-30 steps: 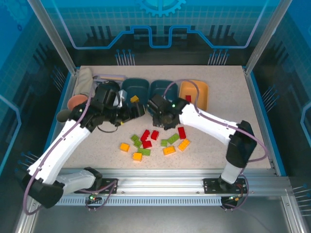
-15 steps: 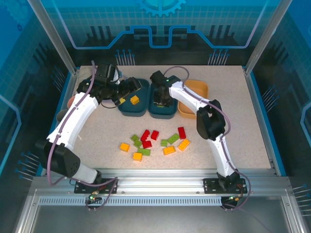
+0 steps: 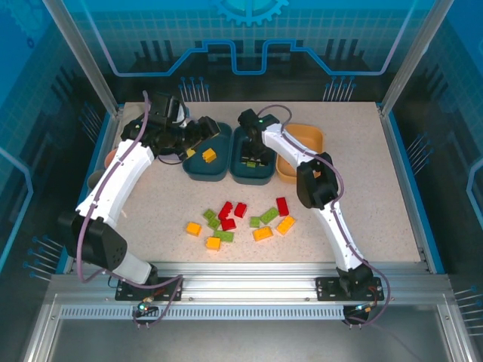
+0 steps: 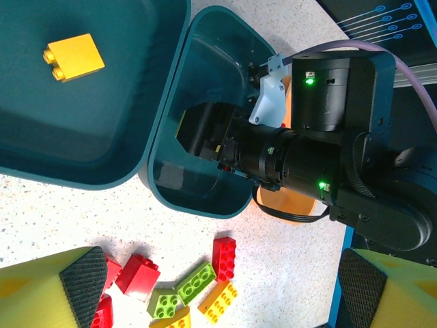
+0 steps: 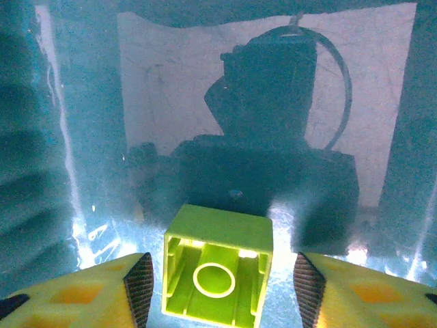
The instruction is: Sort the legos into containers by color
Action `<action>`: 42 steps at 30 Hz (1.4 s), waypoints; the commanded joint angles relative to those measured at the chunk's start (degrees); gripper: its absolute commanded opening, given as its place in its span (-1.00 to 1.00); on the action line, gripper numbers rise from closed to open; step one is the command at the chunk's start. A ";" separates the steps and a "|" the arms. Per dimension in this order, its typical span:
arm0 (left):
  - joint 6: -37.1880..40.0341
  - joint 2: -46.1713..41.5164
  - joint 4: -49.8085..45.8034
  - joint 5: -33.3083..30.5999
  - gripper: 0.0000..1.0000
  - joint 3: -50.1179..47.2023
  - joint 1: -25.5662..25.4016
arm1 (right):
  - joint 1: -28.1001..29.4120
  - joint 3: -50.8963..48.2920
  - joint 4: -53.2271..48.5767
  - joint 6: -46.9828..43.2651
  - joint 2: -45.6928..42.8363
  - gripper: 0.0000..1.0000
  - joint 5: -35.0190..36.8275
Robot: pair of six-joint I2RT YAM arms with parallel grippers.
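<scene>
My right gripper (image 5: 218, 283) is down inside the middle dark teal bin (image 3: 240, 175), open. A light green brick (image 5: 217, 275) lies upside down on the bin floor between its fingers, with a gap on each side. My left gripper (image 3: 198, 136) hovers at the far rim of the left teal bin (image 3: 195, 167), open and empty. One yellow brick (image 4: 73, 57) lies in that bin. The orange-yellow bin (image 3: 309, 139) stands right of the middle one. Red, orange and green legos (image 3: 234, 222) lie loose on the table nearer the arms.
A pink cup (image 3: 113, 157) and a grey cup (image 3: 96, 179) stand at the table's left edge beside the left arm. The right arm's black wrist (image 4: 307, 164) reaches across the middle bin and partly covers the orange-yellow one. Blue rails border the table.
Both arms have swung from above the table's middle back to the bins. The right gripper has gone down into the middle teal bin. The pile has not moved.
</scene>
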 commanded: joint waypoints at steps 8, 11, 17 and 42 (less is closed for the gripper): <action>-0.34 -7.47 -4.79 -0.04 0.83 -4.94 0.45 | 2.12 -6.81 1.71 -2.45 -21.39 0.21 2.56; -0.71 -10.04 -6.57 -0.55 0.82 -7.18 0.45 | 3.60 -14.13 4.79 -3.86 -29.16 0.21 3.44; -6.31 -16.00 -12.26 -4.08 0.77 -15.80 0.40 | 11.57 -40.42 22.86 -13.42 -50.17 0.29 3.60; -38.75 -10.99 7.21 -4.08 0.51 -48.86 -3.31 | 27.90 -87.75 52.63 -22.31 -81.58 0.99 -2.32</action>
